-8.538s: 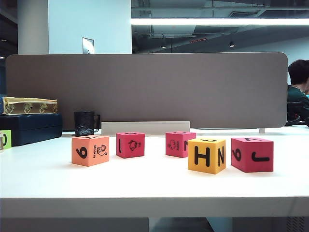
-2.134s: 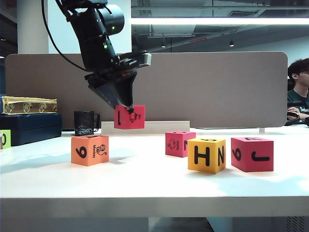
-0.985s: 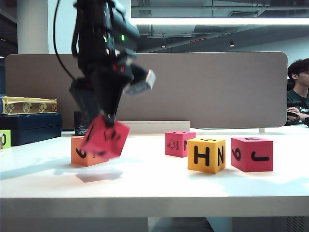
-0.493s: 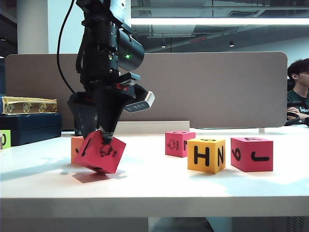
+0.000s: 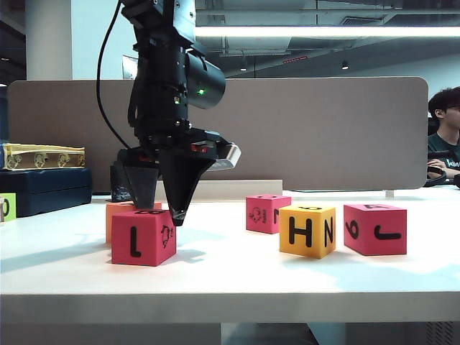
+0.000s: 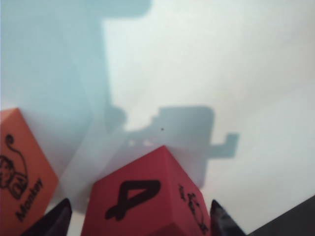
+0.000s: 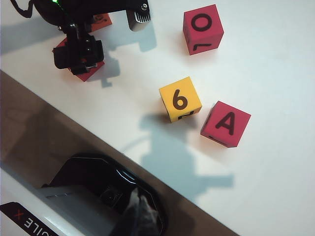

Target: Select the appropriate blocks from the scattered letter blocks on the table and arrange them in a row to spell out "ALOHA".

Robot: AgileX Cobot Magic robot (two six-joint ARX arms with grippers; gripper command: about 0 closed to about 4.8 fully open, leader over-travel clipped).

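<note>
Left end effector (image 5: pixel 159 210) astride pink-red block (image 5: pixel 143 237), orange block (image 6: pixel 22 172) just behind

Matt, foam-like letter blocks (image 5: pixel 143 237) sit on the smooth, faintly glossy white table (image 5: pixel 230 277).

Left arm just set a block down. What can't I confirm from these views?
- Orange block, exterior view: mostly hidden behind the red block.
- Left gripper: fingertips straddle the red block; contact unclear.
- Right gripper: blurred in the right wrist view.
- Red block's top letter, left wrist view: blurred, cropped.
</note>
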